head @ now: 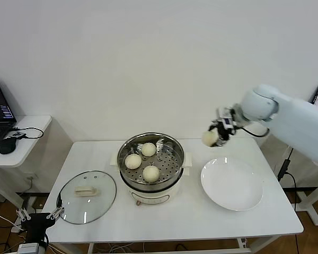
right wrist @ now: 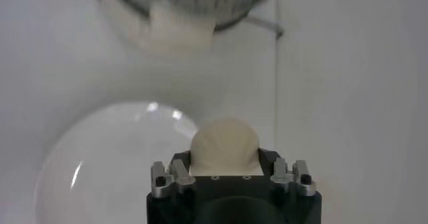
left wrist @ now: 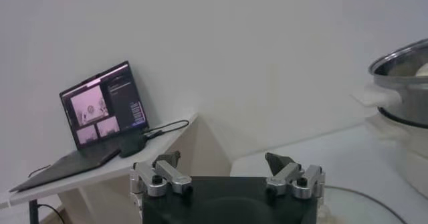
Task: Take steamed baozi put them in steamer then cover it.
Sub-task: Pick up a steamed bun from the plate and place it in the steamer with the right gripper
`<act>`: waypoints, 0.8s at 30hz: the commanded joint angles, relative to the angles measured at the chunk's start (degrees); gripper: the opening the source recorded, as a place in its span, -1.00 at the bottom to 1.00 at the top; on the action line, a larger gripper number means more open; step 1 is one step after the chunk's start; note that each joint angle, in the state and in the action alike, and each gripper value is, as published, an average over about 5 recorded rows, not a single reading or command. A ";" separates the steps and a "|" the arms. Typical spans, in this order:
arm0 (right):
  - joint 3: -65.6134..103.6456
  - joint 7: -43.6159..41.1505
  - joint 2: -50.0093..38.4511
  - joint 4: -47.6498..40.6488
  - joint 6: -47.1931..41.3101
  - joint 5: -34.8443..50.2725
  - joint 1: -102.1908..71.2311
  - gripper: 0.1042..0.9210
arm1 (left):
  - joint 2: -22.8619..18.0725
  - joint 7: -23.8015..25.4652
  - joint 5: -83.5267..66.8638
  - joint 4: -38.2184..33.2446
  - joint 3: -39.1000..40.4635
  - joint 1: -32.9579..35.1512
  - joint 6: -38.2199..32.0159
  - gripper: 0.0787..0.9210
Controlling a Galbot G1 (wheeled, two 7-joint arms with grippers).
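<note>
The steel steamer (head: 172, 153) on its cream base stands mid-table with three baozi (head: 133, 161) (head: 148, 149) (head: 151, 173) on its perforated tray. My right gripper (head: 214, 137) is shut on the fourth baozi (right wrist: 225, 144) and holds it in the air, above the far edge of the white plate and right of the steamer. The glass cover (head: 103, 198) with its cream handle lies flat on the table left of the steamer. My left gripper (head: 40, 216) is held up in the air at the table's front left corner, open and empty; its open fingers (left wrist: 277, 161) show in the left wrist view.
An empty white plate (head: 232, 183) lies right of the steamer, under my right gripper. A side table (head: 26, 143) at the left holds a laptop (left wrist: 100, 118) and a mouse. The steamer's rim (left wrist: 401, 61) shows in the left wrist view.
</note>
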 commanded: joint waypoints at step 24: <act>-4.37 10.60 22.37 -12.94 -13.74 1.88 -10.94 0.30 | -0.64 -0.21 -0.47 1.56 -0.44 -0.52 -0.27 0.77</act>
